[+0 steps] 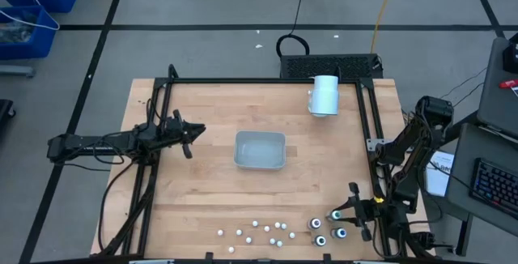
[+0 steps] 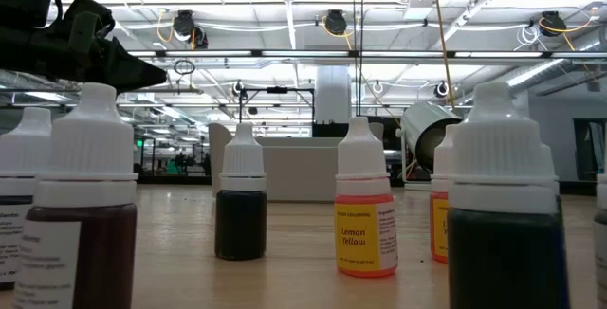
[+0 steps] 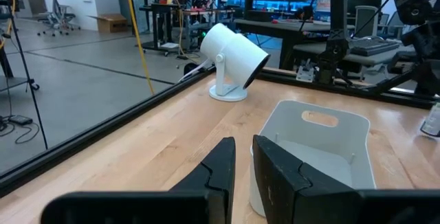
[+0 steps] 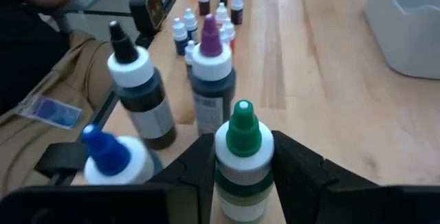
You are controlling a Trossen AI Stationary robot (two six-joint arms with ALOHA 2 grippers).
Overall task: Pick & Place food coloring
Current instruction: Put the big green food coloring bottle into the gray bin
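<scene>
Tabletop: right end effector (image 4: 242, 176) (low) clamps green-capped bottle (image 4: 242, 157).

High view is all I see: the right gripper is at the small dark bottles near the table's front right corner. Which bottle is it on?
Observer: The right gripper has closed on the upright small dark bottle with the green top.
Operator: Which tops have its neighbours?
Observer: One purple-tipped bottle, one black-tipped bottle, one blue-topped bottle.
Operator: Does the left gripper hold something?
Observer: No, the left gripper is bare, facing the pale grey translucent tray.
</scene>
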